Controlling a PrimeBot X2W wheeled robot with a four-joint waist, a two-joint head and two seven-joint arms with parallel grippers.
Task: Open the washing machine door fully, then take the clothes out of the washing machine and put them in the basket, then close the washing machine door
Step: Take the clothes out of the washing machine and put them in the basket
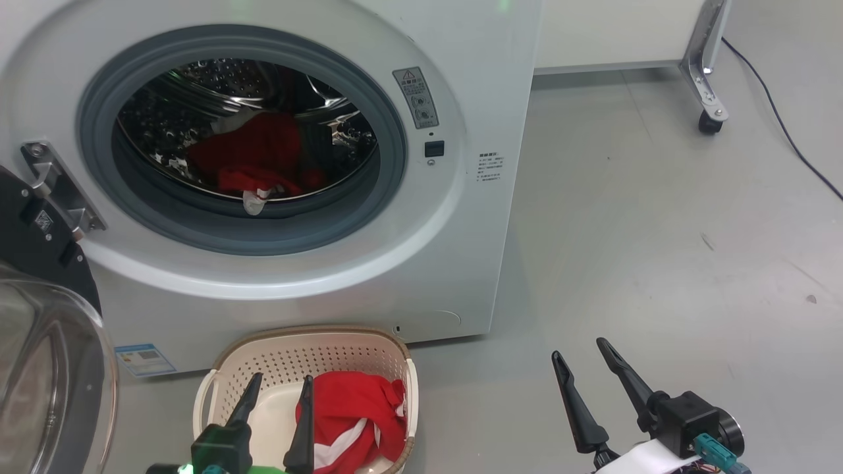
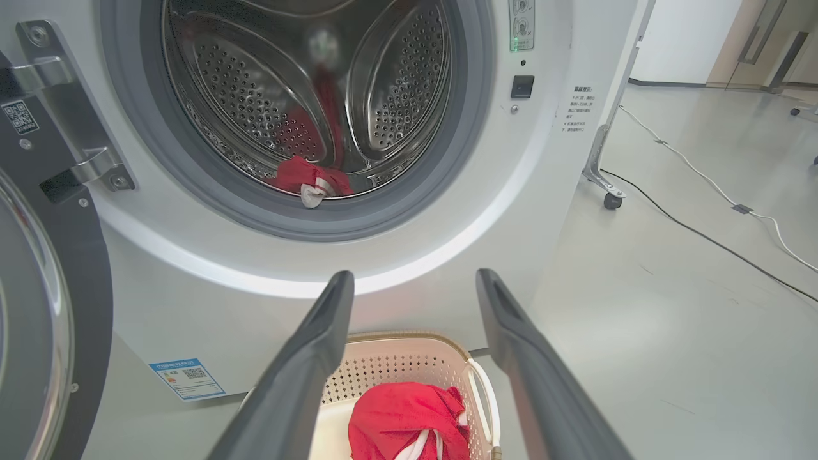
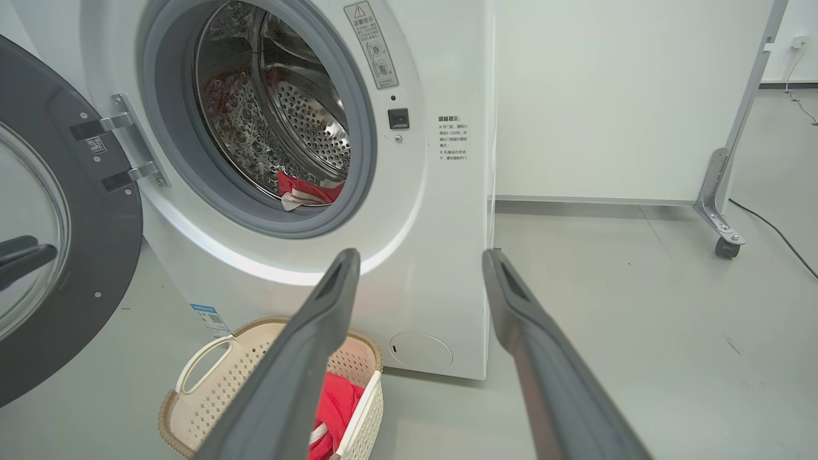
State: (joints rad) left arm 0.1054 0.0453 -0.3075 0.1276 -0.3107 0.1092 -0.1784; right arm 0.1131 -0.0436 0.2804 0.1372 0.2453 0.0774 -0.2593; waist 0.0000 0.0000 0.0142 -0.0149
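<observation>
The left gripper [image 1: 282, 378] over the basket [image 1: 316, 334] and the right gripper [image 1: 579, 349] have fingers released, empty; red clothes [image 1: 253, 155] lie in the washing machine [image 1: 461, 230].

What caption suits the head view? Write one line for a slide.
Washing machine door open; red clothes in the basket and in the drum; left gripper and right gripper open.

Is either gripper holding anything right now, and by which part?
Nothing is held. The left gripper is open above the basket, the right gripper open over the floor; clothes lie in the basket and washing machine.
</observation>
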